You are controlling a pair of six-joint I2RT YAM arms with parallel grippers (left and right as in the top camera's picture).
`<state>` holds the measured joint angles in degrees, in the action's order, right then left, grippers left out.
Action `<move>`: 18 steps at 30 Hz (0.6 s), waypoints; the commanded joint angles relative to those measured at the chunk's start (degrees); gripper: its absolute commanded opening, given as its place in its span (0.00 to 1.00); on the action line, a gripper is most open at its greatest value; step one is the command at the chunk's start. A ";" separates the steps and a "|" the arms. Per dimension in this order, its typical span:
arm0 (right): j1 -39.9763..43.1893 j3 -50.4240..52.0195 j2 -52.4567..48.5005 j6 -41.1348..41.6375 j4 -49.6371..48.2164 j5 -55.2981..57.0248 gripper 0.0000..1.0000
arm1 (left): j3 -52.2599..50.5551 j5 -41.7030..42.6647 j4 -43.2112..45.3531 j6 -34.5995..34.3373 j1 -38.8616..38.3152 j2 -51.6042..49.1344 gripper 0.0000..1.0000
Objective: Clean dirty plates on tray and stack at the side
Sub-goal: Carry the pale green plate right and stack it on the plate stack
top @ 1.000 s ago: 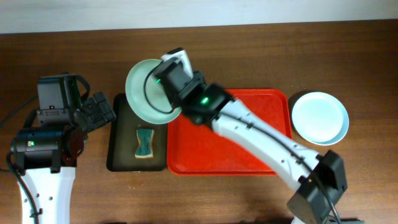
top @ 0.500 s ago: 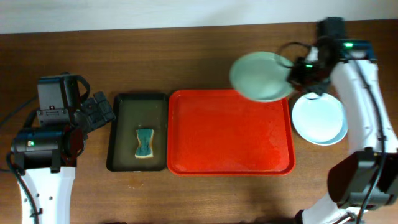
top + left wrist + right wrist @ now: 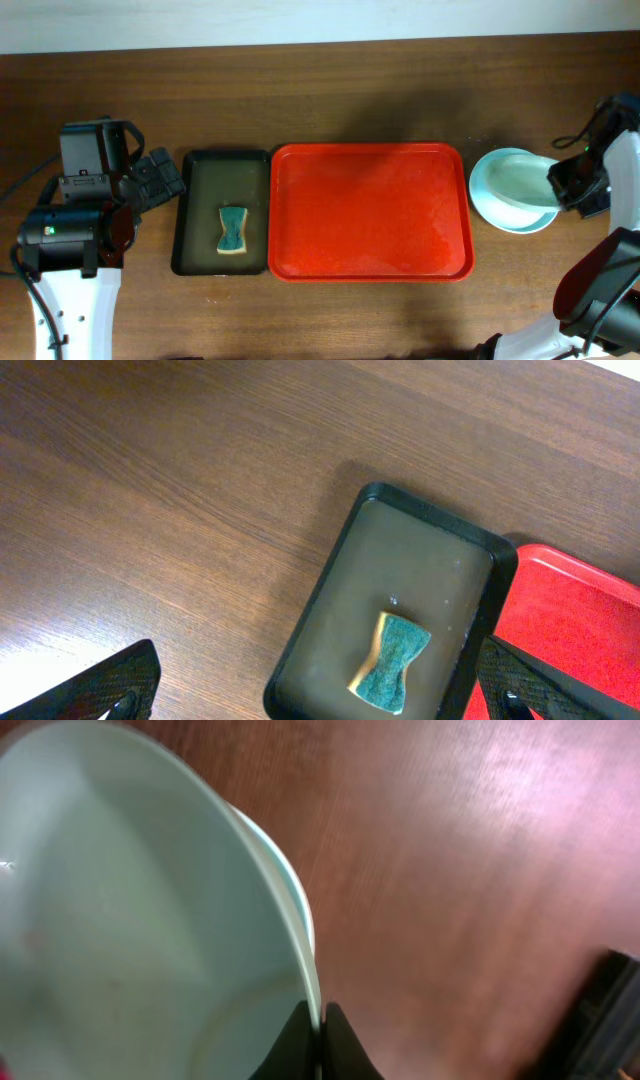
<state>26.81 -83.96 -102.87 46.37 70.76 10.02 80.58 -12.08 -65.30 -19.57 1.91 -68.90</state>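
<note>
Over on the far left of the counter (image 3: 330, 90), the left arm (image 3: 70, 250) is sitting off to the side. The left fingers (image 3: 160, 178) are standing wide apart, hovering above bare wood and pointing toward the trays. Just to their right a dark tray (image 3: 190, 215) is lying lengthwise, and a green-and-yellow sponge (image 3: 233, 230) is resting flat in its lower half; the left wrist view is showing the same sponge well inside the rim.

Right beside that, edge to edge or nearly so, the red tray (image 3: 370, 212) is taking up the middle of the counter, with its glossy floor showing all the way across.

Past the red tray's right edge, a pale blue plate (image 3: 488, 200) is lying flat on the wood. A mint plate (image 3: 522, 185) is hanging tilted over it, low side toward the tray. I honestly can't tell if the two are touching, or if there's more than one plate underneath.

The right arm (image 3: 615, 250) is reaching in from the right edge, and the right fingers (image 3: 338, 1045) are pinching together on the mint plate's rim, which is looking really clear in the right wrist view.
</note>
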 commanded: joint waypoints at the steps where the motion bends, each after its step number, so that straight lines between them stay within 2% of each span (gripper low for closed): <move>1: -0.17 5.03 0.92 1.05 -3.89 -2.29 0.04 | 0.26 -0.39 0.02 -0.76 0.28 0.04 0.99; 2: -0.17 5.60 0.92 1.05 -4.42 -2.47 0.07 | 0.26 -0.39 0.04 -0.76 0.28 0.04 0.99; 4: -0.17 5.57 0.94 -1.92 -4.39 -2.47 0.25 | 0.26 -0.39 0.02 -0.76 0.28 0.04 0.99; 6: -0.17 5.53 0.94 -11.04 -4.59 -2.69 0.42 | 0.26 -0.39 0.02 -0.76 0.28 0.04 0.99; 7: -0.17 5.53 0.94 -17.46 -5.18 -4.11 0.54 | 0.26 -0.39 0.04 -0.76 0.28 0.02 0.99; 8: -0.17 5.53 0.94 -20.68 -5.44 -5.35 0.59 | 0.26 -0.39 0.04 -0.76 0.28 0.02 0.99; 12: -0.31 5.53 0.94 -35.74 -6.10 -18.01 0.72 | 0.26 -0.39 0.04 -0.76 0.28 0.02 0.99; 16: -3.34 5.55 0.94 -44.37 -6.10 -19.52 0.69 | 0.26 -0.39 0.04 -0.76 0.28 0.04 0.99; 17: -4.55 5.55 0.94 -44.39 -6.05 -19.50 0.77 | 0.26 -0.39 0.02 -0.76 0.28 0.04 0.99; 18: -5.55 5.55 0.94 -44.44 -6.12 -19.50 0.98 | 0.26 -0.39 0.04 -0.76 0.28 0.02 0.99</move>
<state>23.20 -78.67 -102.89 5.65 64.75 -7.86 80.58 -12.08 -65.36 -19.57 1.91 -68.90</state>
